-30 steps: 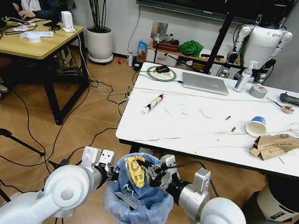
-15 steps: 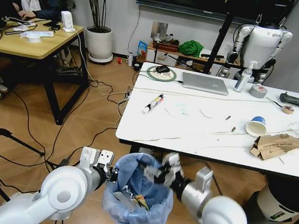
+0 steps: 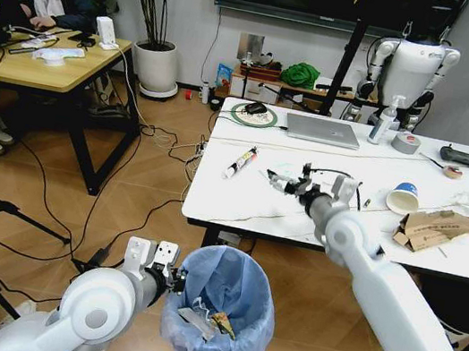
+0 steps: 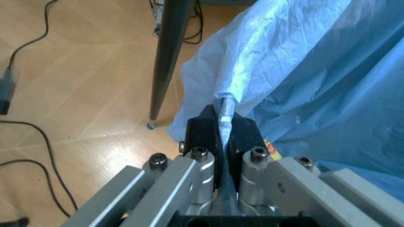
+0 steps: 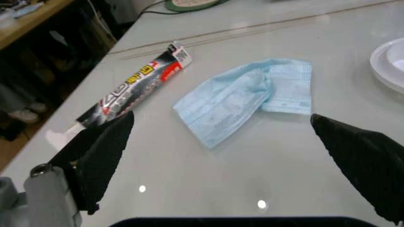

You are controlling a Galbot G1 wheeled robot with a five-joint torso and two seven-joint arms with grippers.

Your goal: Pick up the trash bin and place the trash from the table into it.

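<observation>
Left gripper pinched tight on the rim of the trash bin, holding it off the floor just in front of the near edge of the desk. The bin's thin blue liner is soft and crinkled; the load appears light, with a few wrappers lying at the bottom. Right gripper spread wide, poised over a pale blue face mask that lies flat on the desk, with a glue tube just to its left. The mask is limp, thin and nearly weightless; it will probably drape and slide on the glossy top, so a pinch across its folded, bunched middle seems safer than at a flat edge. Farther right on the desk lie a paper cup and torn cardboard, both light but stiffer, graspable at a rim or edge.
</observation>
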